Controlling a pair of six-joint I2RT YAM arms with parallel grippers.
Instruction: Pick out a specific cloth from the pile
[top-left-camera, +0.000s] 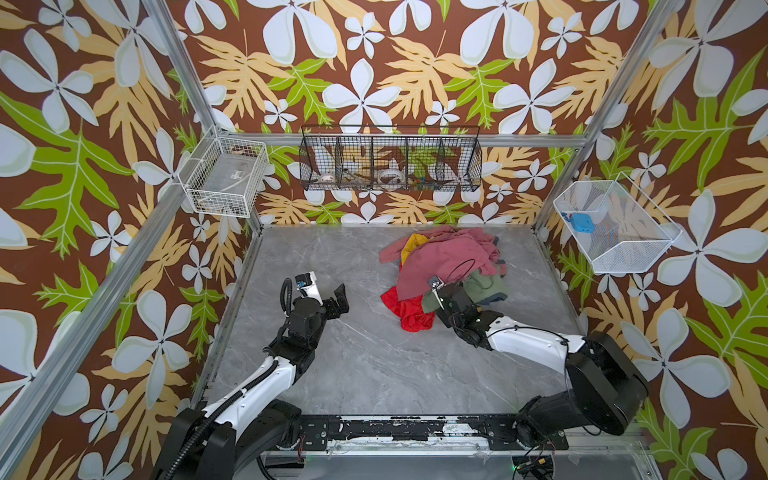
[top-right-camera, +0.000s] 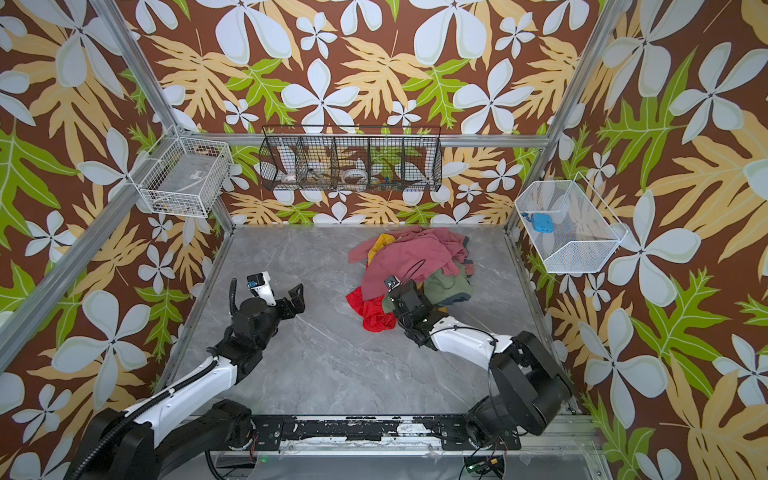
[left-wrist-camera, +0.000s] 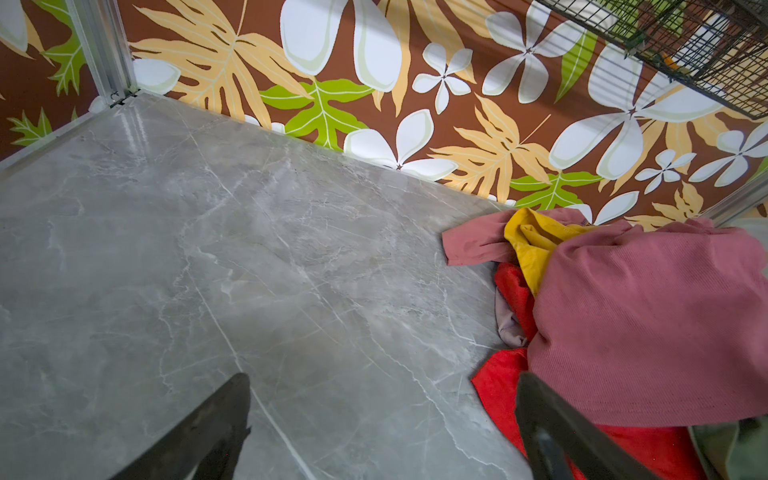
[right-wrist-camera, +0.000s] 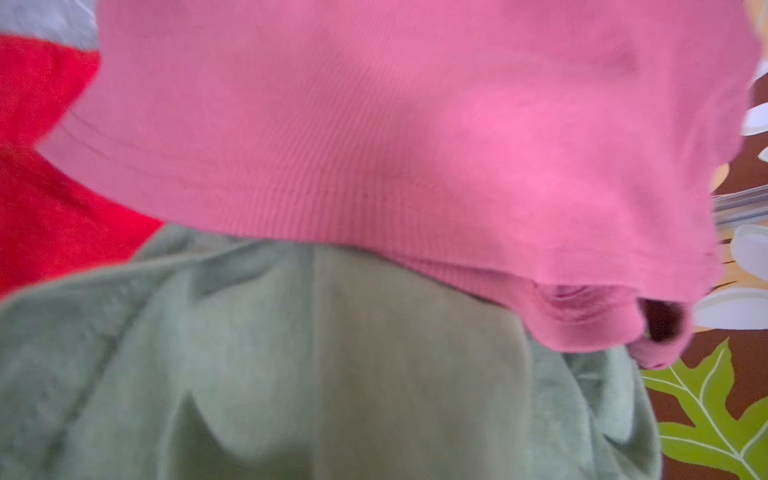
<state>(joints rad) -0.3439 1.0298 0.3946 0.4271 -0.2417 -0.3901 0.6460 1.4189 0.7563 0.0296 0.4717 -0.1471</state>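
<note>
The pile (top-left-camera: 440, 266) (top-right-camera: 405, 266) lies at the table's back right, a dusty pink garment on top. The mustard-yellow cloth (top-left-camera: 413, 245) (top-right-camera: 380, 245) (left-wrist-camera: 532, 245) peeks out at the pile's far left edge, mostly under the pink. My right gripper (top-left-camera: 446, 301) (top-right-camera: 401, 299) is pushed into the pile's near side and is shut on the sage-green cloth (top-left-camera: 484, 284) (right-wrist-camera: 291, 374), which bunches over its hidden fingers. A bright red cloth (top-left-camera: 409, 309) (left-wrist-camera: 498, 390) spreads left of it. My left gripper (top-left-camera: 343, 305) (top-right-camera: 297, 297) (left-wrist-camera: 384, 382) hangs open and empty over bare table, left of the pile.
The grey marble table (top-left-camera: 332, 374) is walled by patterned panels. A white wire basket (top-left-camera: 224, 178) hangs at the back left, a black wire basket (top-left-camera: 390, 160) on the back wall. Another white basket (top-left-camera: 611, 228) holding a blue object (top-left-camera: 582, 222) hangs at right.
</note>
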